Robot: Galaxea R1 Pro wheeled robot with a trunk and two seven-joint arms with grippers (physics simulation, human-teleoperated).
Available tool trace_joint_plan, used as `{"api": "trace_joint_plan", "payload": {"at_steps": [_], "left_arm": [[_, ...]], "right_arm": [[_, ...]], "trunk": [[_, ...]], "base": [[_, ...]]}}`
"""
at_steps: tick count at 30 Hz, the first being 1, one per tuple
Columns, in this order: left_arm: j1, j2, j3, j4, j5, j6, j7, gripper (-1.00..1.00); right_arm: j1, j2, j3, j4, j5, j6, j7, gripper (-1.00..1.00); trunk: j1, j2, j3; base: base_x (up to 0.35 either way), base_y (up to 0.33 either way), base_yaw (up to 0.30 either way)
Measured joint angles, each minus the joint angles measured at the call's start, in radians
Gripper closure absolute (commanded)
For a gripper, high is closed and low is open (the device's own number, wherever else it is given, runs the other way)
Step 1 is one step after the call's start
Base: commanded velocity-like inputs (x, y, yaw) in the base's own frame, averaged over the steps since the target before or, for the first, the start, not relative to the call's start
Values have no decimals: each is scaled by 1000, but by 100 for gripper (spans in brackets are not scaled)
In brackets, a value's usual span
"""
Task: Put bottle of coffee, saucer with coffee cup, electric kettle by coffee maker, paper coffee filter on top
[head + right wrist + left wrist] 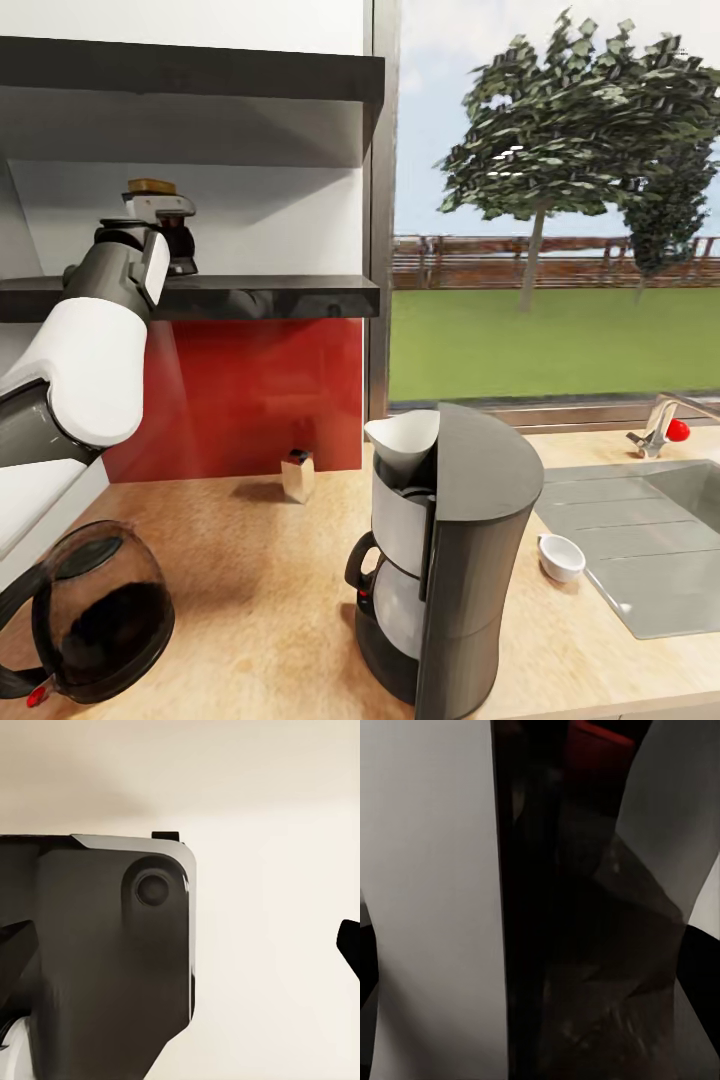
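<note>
Coffee maker (470, 560): dark grey body, pale grey basket. Paper coffee filter (402, 436): white. Electric kettle (95, 625): clear glass, dark lower half, red switch. Bottle of coffee (165, 225): dark brown, gold lid. Kitchen countertop (250, 560): light wood grain. Backsplash (250, 395): red. Coffee cup (561, 556): white.

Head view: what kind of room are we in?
Looks like a home kitchen. A light wood countertop carries a drip coffee maker and a glass electric kettle, a steel sink with a tap sits at the right, and a window looks out on lawn and trees.
</note>
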Motion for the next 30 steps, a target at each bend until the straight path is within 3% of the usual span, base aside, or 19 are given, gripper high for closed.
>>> {"api": "trace_joint_plan", "payload": {"at_steps": [9, 17, 24, 30], "left_arm": [[0, -2, 0, -1, 1, 1, -1, 100], [-1, -5, -88, -1, 2, 18, -64, 100], [-2, -10, -98, -2, 0, 23, -73, 100], [-2, -7, -99, -2, 1, 23, -74, 100]], "right_arm": [[0, 0, 0, 0, 0, 0, 0, -100], [0, 2, 0, -1, 0, 0, 0, -100], [0, 3, 0, -1, 0, 0, 1, -100], [0, 3, 0, -1, 0, 0, 1, -100]], "trunk": [[0, 0, 0], [0, 0, 0], [0, 0, 0], [1, 0, 0]], "base": [[0, 0, 0], [0, 0, 0], [-14, -2, 0], [-249, -48, 0]]}}
